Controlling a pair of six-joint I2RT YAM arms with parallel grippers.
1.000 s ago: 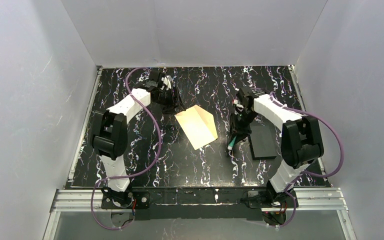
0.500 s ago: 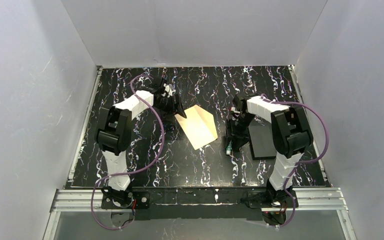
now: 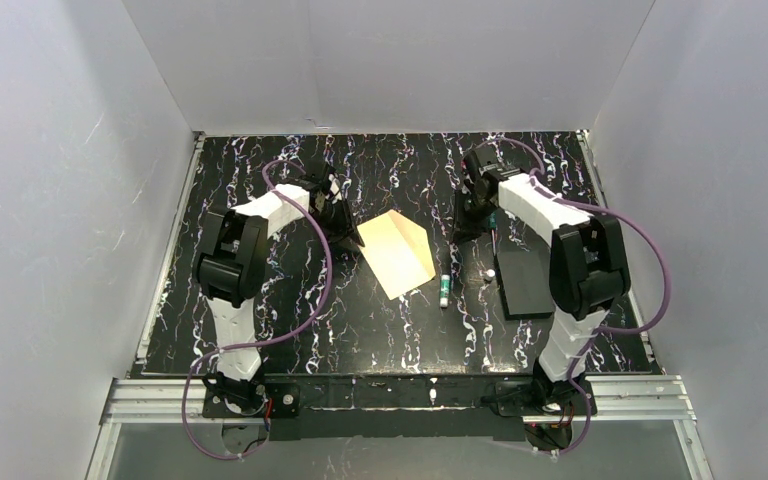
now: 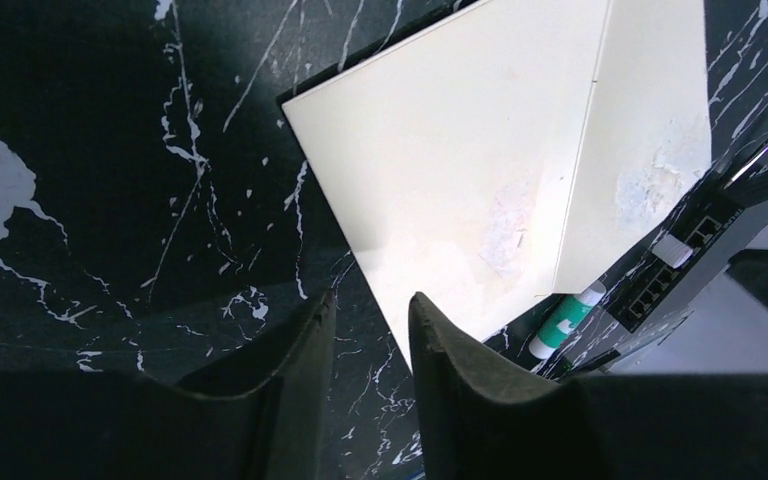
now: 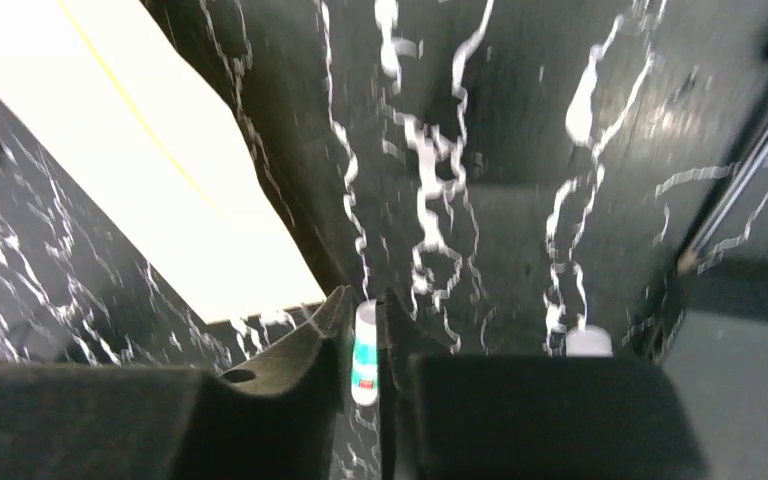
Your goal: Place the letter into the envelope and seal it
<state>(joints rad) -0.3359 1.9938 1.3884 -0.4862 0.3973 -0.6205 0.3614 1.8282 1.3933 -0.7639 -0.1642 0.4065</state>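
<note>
Our left gripper [image 4: 370,300] and right gripper [image 5: 365,296] both gape narrowly, empty. The envelope [image 3: 393,252], mid-frame, loses its lower corner behind our left fingers [image 4: 440,350].

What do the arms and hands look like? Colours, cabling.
Both match: left arm and right arm have white link shells with bulky black joint housings, and a purple cable loops along each. Left hand and right hand each have two matte black tapered fingers.

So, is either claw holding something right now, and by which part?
Nothing is held: left gripper and right gripper are empty; the glue stick lies free.
</note>
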